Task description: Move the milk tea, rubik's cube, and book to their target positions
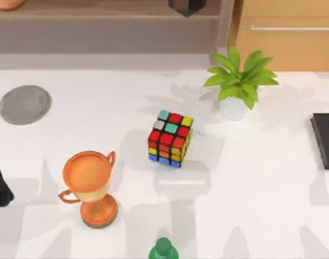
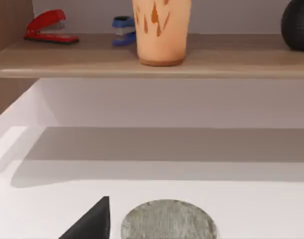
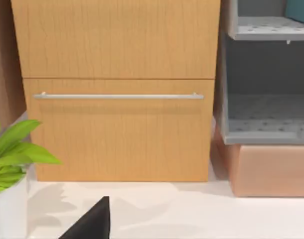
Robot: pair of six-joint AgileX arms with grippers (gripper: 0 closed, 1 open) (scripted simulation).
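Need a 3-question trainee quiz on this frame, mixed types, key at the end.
1. True or false: the rubik's cube stands between the orange trophy and the potted plant.
2. Multiple choice: the milk tea stands on
A. the grey round pad
B. the wooden shelf
C. the black book
3. Fill in: on the shelf, between the red stapler and the milk tea, sits a small ____ object.

Key: 1 true; 2 B; 3 blue.
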